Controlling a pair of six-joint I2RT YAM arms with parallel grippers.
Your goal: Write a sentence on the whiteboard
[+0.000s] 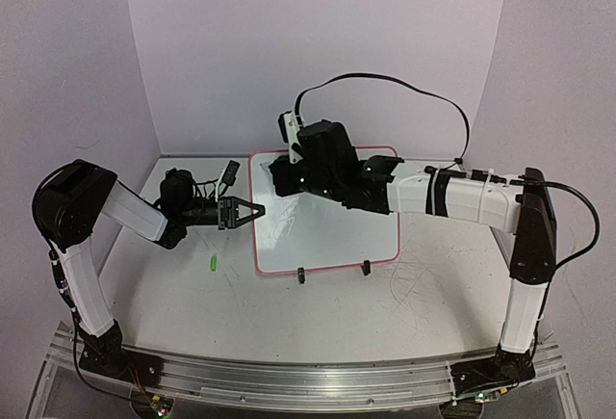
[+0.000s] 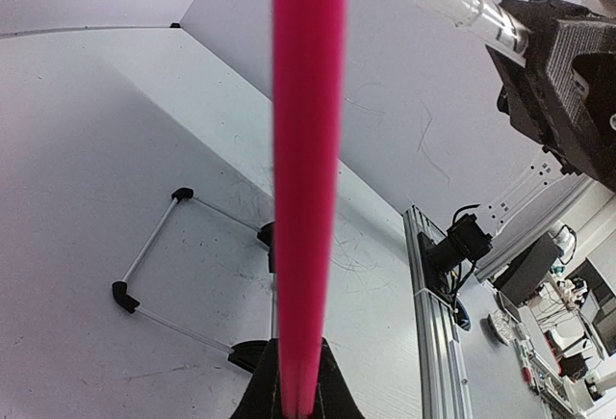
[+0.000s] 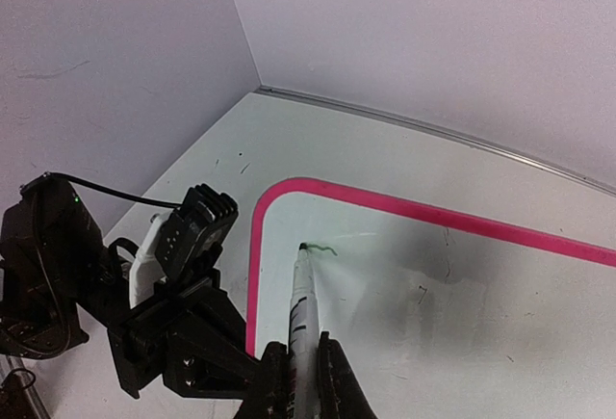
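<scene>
The whiteboard (image 1: 327, 231) stands mid-table, glossy white with a pink rim (image 3: 252, 274). My left gripper (image 1: 255, 211) is shut on the board's left rim; in the left wrist view that rim (image 2: 306, 149) runs straight up from the closed jaws (image 2: 298, 380). My right gripper (image 3: 306, 347) is shut on a white marker (image 3: 301, 303), at the board's upper left corner (image 1: 284, 176). The marker's tip rests on the board. Of the sentence, only a short green stroke (image 3: 323, 248) shows, right beside the tip.
A small green cap (image 1: 212, 264) lies on the table left of the board's lower corner. Two black clip feet (image 1: 301, 274) (image 1: 366, 267) sit at the board's bottom edge. Grey scribbles (image 1: 423, 284) mark the tabletop. White walls enclose the back and sides.
</scene>
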